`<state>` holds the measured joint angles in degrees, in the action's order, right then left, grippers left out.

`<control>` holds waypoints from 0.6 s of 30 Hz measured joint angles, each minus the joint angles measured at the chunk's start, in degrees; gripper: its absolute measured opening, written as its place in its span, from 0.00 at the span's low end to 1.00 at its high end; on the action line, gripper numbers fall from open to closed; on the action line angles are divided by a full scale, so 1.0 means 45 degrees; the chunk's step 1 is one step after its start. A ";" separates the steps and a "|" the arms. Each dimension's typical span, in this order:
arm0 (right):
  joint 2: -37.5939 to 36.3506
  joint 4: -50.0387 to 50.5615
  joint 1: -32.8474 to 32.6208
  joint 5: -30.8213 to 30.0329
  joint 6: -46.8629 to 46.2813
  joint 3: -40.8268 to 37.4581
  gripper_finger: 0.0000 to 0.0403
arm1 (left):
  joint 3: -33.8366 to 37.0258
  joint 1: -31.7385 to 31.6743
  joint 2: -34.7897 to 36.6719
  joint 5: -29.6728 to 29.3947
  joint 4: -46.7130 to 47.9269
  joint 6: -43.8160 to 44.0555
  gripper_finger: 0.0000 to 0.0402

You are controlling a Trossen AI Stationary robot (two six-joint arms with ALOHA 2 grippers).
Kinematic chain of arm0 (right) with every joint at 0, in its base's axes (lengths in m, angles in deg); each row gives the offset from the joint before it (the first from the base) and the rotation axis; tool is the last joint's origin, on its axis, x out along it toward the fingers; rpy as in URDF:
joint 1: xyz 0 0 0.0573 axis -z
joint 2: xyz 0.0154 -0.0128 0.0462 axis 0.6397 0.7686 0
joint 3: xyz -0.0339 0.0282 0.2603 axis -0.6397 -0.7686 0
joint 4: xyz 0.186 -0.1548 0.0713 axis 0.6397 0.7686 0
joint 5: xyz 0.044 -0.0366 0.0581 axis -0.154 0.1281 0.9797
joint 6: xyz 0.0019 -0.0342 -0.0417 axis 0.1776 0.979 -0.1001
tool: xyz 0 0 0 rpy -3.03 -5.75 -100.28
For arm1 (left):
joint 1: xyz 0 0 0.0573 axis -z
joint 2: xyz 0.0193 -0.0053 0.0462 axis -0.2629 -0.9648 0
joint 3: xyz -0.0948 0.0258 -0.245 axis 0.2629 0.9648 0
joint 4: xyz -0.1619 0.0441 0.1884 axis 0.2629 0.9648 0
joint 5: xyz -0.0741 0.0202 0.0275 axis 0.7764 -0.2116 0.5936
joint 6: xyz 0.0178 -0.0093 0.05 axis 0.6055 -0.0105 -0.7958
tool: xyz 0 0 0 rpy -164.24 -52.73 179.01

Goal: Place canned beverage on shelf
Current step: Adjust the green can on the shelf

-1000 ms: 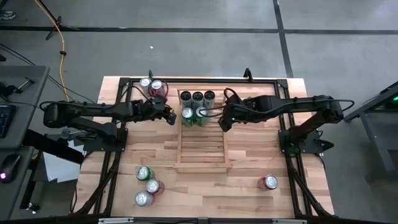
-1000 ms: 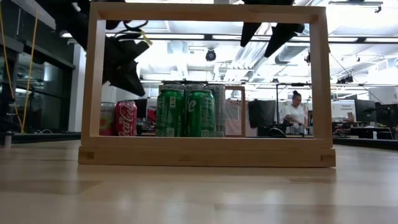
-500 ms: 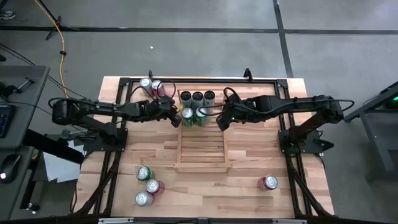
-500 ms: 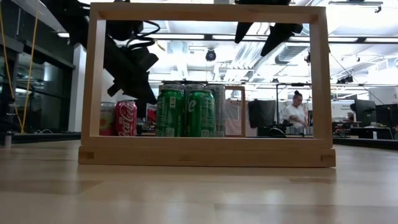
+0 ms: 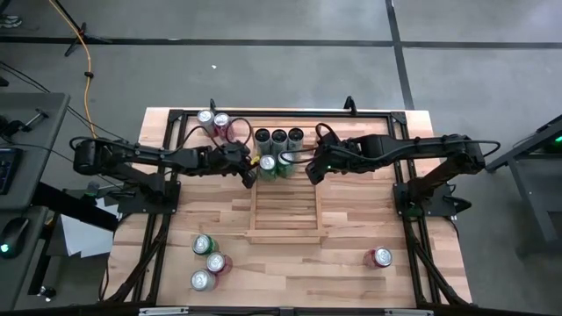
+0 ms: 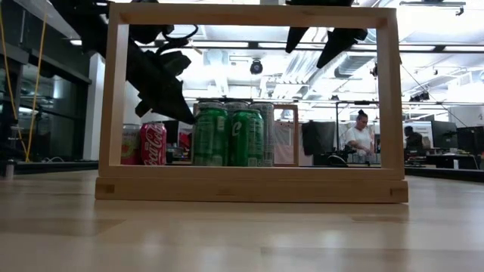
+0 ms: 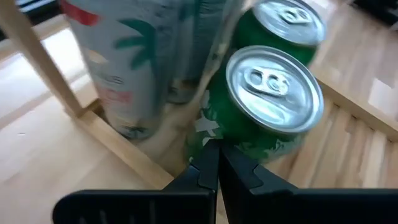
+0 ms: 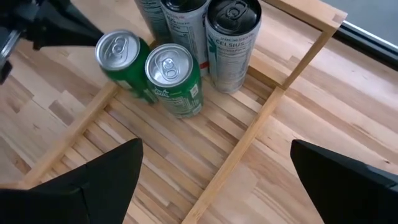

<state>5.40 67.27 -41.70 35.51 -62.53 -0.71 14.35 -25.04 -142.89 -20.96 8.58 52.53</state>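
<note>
Left gripper [image 7: 211, 171]: fingers closed, holding nothing, tips touching green can [image 7: 267, 102].
Green can: inside shelf [image 5: 283, 224], near its left rail.
Right gripper [image 5: 309, 173]: wide open, holding nothing, above right rail.

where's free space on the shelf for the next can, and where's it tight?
Free: the shelf slats from the two green cans to the near end bar. Crowded: the far end, with three tall cans behind the green pair, the shut left gripper against the left rail and the open right gripper above the right rail.
</note>
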 joint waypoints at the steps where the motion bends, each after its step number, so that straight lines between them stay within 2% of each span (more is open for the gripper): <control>1: 0.0000 0.0000 0.0000 -0.0031 0.0045 0.0000 0.98 | 0.0000 0.0124 0.0000 0.0000 0.0000 0.0059 0.00; 12: 0.0001 0.0000 0.0000 -0.0076 0.0483 0.0000 0.98 | 0.0000 0.1432 0.0256 0.0303 0.0192 0.0917 0.00; 18: 0.0005 -0.0121 0.0001 0.0589 0.0906 0.0000 0.98 | 0.0010 0.1956 0.1597 0.0669 0.0352 0.1505 0.00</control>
<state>5.42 66.73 -41.70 38.16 -58.45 -0.71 14.39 -16.24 -135.70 -17.95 10.17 59.30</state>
